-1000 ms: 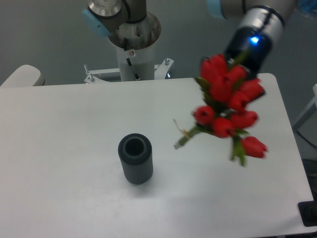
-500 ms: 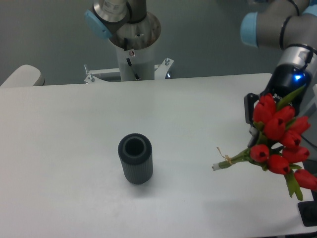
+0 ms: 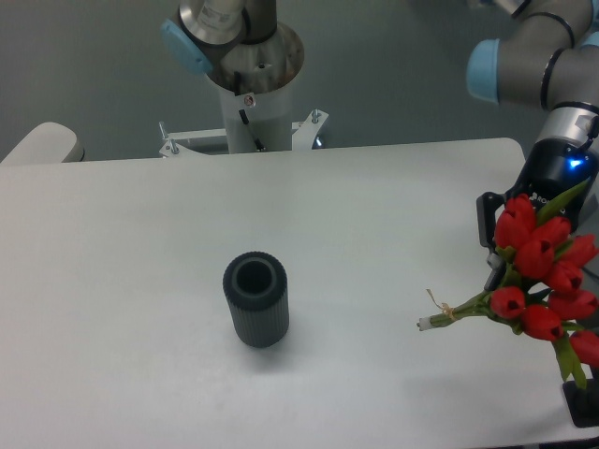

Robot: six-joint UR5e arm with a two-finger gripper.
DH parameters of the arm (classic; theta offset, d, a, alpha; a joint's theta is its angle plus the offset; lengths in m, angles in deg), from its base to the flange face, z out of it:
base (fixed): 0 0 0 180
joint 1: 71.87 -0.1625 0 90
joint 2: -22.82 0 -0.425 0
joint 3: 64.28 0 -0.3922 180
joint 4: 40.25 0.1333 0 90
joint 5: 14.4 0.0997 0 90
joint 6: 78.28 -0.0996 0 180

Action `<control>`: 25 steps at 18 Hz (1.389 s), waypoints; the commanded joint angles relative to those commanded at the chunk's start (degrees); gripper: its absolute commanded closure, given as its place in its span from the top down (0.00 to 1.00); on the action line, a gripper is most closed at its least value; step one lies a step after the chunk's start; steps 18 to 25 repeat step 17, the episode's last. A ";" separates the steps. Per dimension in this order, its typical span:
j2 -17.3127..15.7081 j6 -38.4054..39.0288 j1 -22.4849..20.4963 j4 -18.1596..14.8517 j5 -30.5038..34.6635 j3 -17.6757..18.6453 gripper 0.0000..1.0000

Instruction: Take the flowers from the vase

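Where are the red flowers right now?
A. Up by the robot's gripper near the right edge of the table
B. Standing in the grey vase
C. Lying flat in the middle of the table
A: the flowers hang at the gripper by the table's right edge, while the vase stands empty, apart from them.

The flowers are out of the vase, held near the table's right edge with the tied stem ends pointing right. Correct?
Not quite. In the camera view the flowers are out of the vase near the table's right edge, but the tied stem ends point left, towards the vase.
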 joint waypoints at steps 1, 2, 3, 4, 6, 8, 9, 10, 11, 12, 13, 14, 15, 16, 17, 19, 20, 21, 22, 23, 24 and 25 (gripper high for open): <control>0.00 -0.53 0.00 -0.09 -0.09 0.18 0.29; -0.09 -0.62 0.00 -0.09 -0.09 0.44 0.29; -0.09 -0.63 0.00 -0.09 -0.09 0.36 0.29; -0.09 -0.63 0.00 -0.09 0.00 0.35 0.29; -0.09 -0.71 0.00 0.00 0.00 0.44 0.29; -0.09 -0.63 0.00 0.00 0.00 0.53 0.29; -0.09 -0.71 0.00 0.00 0.00 0.62 0.29; -0.09 -0.71 0.00 0.00 0.09 0.62 0.29; -0.09 -0.71 0.00 0.00 0.09 0.62 0.29; -0.09 -0.80 0.00 0.00 0.09 0.70 0.29; -0.09 -0.98 0.09 0.00 0.09 0.71 0.29; -0.09 -0.98 0.00 0.00 0.09 0.71 0.29; -0.09 -0.98 0.09 0.00 0.09 0.71 0.29; -0.18 -1.15 0.09 0.00 0.09 0.71 0.29; -0.09 -1.24 0.00 0.00 0.09 0.79 0.29; -0.09 -1.24 0.00 0.00 0.09 0.79 0.29; -0.09 -1.24 0.00 0.00 0.09 0.79 0.29; -0.09 -1.24 0.00 0.00 0.09 0.79 0.29; -0.09 -1.24 0.00 0.00 0.09 0.79 0.29; -0.09 -1.24 0.00 0.00 0.09 0.79 0.29; -0.09 -1.24 0.00 0.00 0.09 0.79 0.29; -0.09 -1.24 0.00 0.00 0.09 0.79 0.29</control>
